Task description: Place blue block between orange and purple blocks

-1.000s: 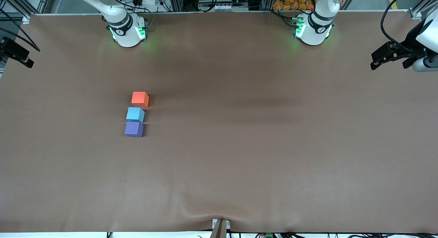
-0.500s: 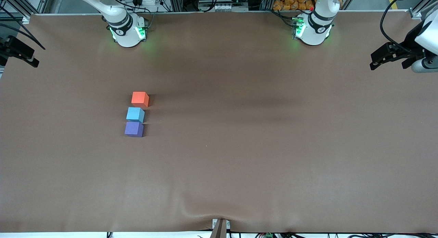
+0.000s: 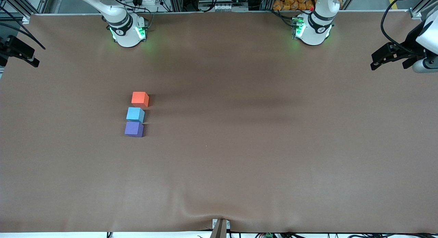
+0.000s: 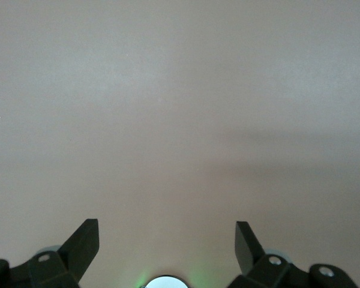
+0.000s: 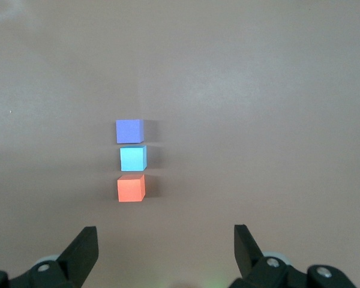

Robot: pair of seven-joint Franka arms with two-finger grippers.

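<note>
We are holding the right gripper [image 5: 162,252] wide apart and empty, high over the right arm's end of the table [image 3: 260,145]. Its wrist view is looking down on all three cubes from well above. The left gripper [image 4: 167,243] is likewise spread and gripping nothing, hanging over bare cloth at the left arm's end; that arm is waiting.

Moving outward, we are seeing the blue block [image 3: 135,114] resting on the table in a short row. The orange block [image 3: 140,99] is lying farther from the front camera, and the purple block [image 3: 134,129] is lying nearer. Blue is sitting between them, just beside orange and seemingly touching purple, or very nearly so. The row is leaning slightly, with each cube offset a little from the next.

Judging by this layout, we are treating the placement as done, and the step in hand is clearing away. To do it well, we are keeping both grippers high and wide, well apart from the row, so that nothing brushes a cube. These light cubes would probably slide at the least nudge, and one bump could spoil the order. We are also avoiding any sweep low across the middle of the table.
</note>
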